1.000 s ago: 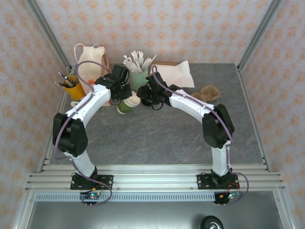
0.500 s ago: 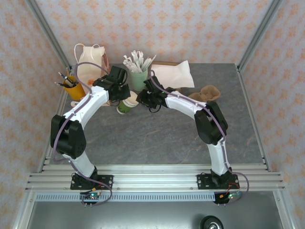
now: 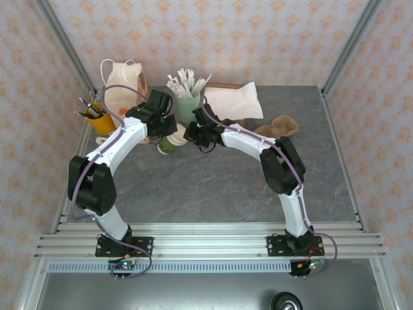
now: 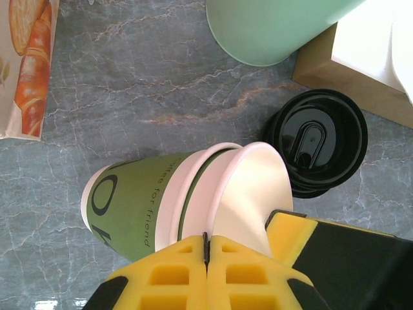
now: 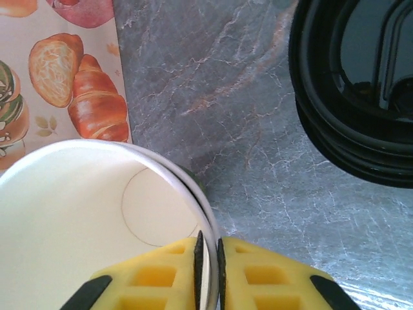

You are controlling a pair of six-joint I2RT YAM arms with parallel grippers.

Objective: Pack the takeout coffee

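Takeout cup (image 4: 248, 187) (dark green outside, cream inside) lies tipped on its side, seated in a second like cup (image 4: 129, 200). The tilt presents its rim to both arms, probably so the pair can be pulled apart before capping. Right gripper (image 5: 208, 248) is all but closed, pinching the rim's thin wall. Left gripper (image 4: 206, 242) is pressed to a hairline seam, apparently on the same rim. Black lid (image 4: 316, 139) rests on the table (image 4: 97, 97) just beside, near the pale green cup (image 4: 271, 29)
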